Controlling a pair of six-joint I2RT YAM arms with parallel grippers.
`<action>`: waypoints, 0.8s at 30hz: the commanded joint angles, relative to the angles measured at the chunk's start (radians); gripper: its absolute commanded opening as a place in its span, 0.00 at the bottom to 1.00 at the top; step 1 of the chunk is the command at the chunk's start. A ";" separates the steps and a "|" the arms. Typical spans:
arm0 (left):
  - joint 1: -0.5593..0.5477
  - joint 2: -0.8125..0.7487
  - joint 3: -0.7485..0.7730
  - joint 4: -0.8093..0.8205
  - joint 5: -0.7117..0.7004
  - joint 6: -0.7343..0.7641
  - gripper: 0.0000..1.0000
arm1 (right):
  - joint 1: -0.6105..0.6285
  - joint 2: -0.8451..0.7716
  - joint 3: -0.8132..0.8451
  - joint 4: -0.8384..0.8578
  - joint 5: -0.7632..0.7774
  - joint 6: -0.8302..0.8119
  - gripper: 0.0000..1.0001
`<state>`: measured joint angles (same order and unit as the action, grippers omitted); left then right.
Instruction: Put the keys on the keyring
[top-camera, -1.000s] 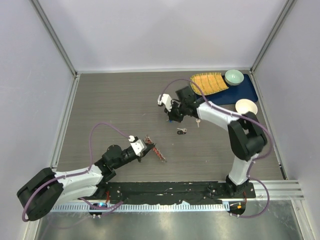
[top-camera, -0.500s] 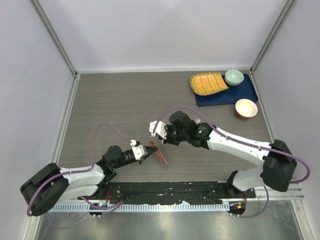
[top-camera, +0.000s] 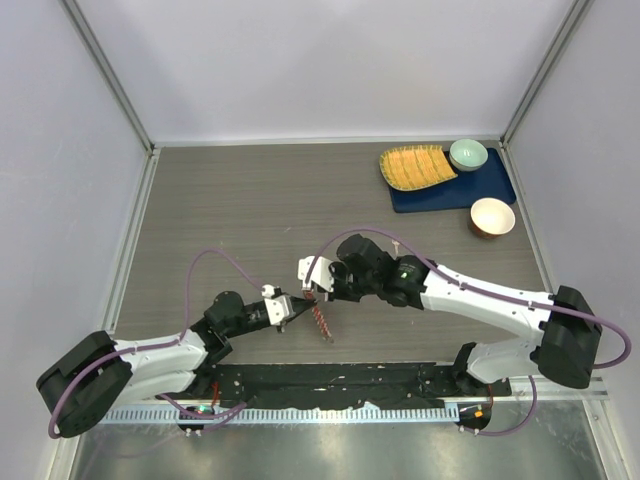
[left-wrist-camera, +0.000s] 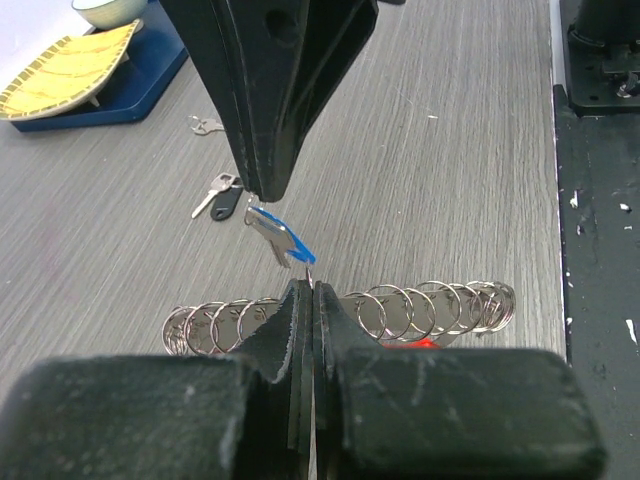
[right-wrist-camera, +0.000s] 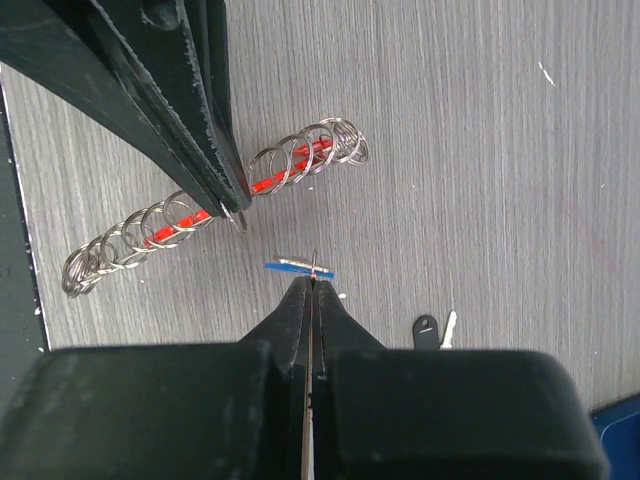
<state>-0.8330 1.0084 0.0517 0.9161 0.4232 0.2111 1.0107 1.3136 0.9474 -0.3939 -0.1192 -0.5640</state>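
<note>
My left gripper (top-camera: 297, 307) is shut on a wire loop of the keyring (left-wrist-camera: 400, 310), a row of silvery rings on a long red fob (left-wrist-camera: 412, 343) that shows in the top view (top-camera: 321, 322). My right gripper (top-camera: 314, 289) is shut on the blue-headed key (right-wrist-camera: 298, 267) and holds it just above the left fingertips (left-wrist-camera: 300, 300), a little apart from the rings. In the left wrist view the blue key (left-wrist-camera: 280, 230) hangs from the right fingers (left-wrist-camera: 270, 110). A black-headed key (left-wrist-camera: 226, 203) and a plain silver key (left-wrist-camera: 205, 125) lie on the table beyond. The red-headed key is out of view.
A yellow woven plate (top-camera: 415, 167) on a blue mat (top-camera: 480, 187), a teal bowl (top-camera: 468, 154) and a white bowl (top-camera: 492, 216) sit at the back right. A black strip (top-camera: 340, 385) runs along the table's near edge. Grey walls enclose the table.
My right arm has swung from the middle right down to the left gripper, carrying the blue key to the keyring. My left gripper has shifted slightly to the right and towards the table's near edge with the keyring.
</note>
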 joint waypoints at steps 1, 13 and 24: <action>0.000 -0.013 0.034 0.043 0.035 0.024 0.00 | 0.014 -0.043 0.001 0.012 -0.025 0.016 0.01; 0.000 -0.056 0.040 -0.006 0.066 0.043 0.00 | 0.042 -0.010 0.025 -0.051 -0.074 0.010 0.01; 0.000 -0.073 0.046 -0.020 0.115 0.048 0.01 | 0.048 -0.020 0.033 -0.049 -0.109 0.007 0.01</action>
<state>-0.8330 0.9558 0.0582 0.8539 0.5030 0.2443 1.0481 1.3052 0.9474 -0.4503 -0.1989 -0.5625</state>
